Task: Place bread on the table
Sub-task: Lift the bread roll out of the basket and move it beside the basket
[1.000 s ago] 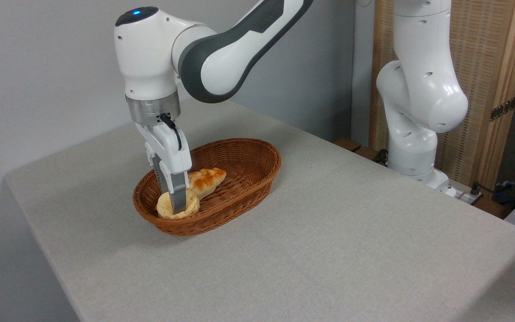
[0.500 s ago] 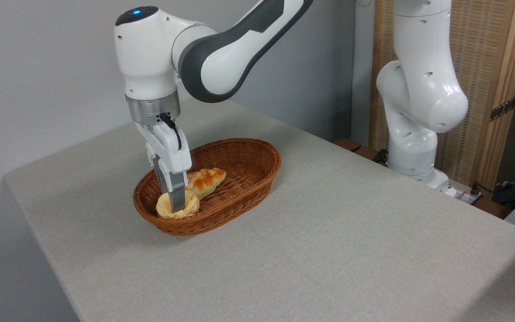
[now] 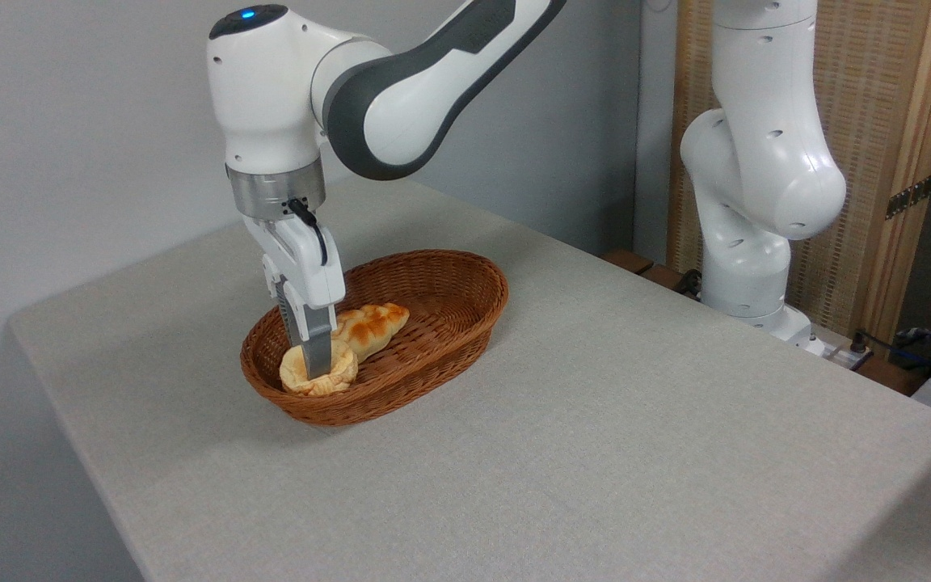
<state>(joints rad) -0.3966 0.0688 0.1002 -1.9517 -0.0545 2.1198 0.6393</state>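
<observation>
Pinched across its soft, light middle by the closed gripper [image 3: 313,370]: the bread [image 3: 318,370], near the basket's [image 3: 465,284] left end, squashable if squeezed harder.

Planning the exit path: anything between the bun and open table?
Only the basket wall. The bun sits in its near-left end with the gripper on it, the braided loaf behind. The table beyond the rim shows nothing.

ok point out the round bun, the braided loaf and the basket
round bun [image 3: 342,373], fixed camera, right part of its top
braided loaf [image 3: 372,325], fixed camera, its browned middle
basket [image 3: 465,279], fixed camera, inner far wall
</observation>
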